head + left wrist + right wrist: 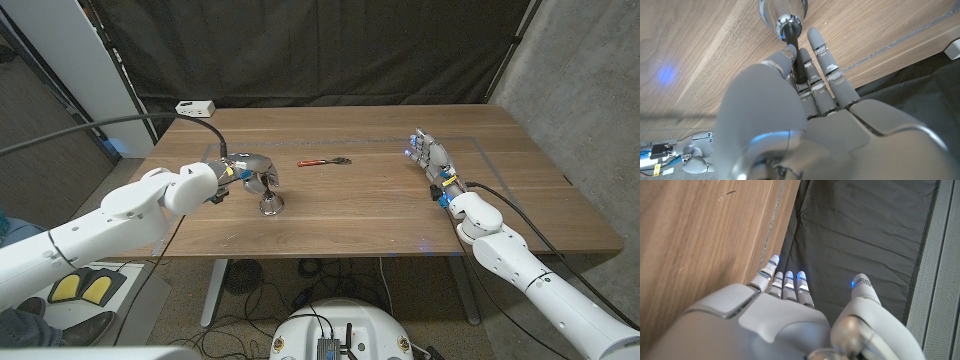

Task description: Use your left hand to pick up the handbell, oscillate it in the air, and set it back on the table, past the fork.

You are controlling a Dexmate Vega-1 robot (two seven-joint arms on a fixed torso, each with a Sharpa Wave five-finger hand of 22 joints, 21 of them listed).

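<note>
A silver handbell [272,205] with a black handle [797,60] is at the table's left-middle, its mouth down at or just above the wood. My left hand [245,172] grips the handle from above, and the fingers [826,60] lie along it in the left wrist view. The bell's shiny body [784,11] is beyond the fingertips. A fork [322,162] with a red handle lies farther back, near the table's centre. My right hand [432,160] stands on the right side of the table, fingers apart and holding nothing.
A white box [196,107] sits at the far left corner of the wooden table [360,215]. A black cable [120,122] arcs over my left arm. A dark curtain [320,50] hangs behind the table.
</note>
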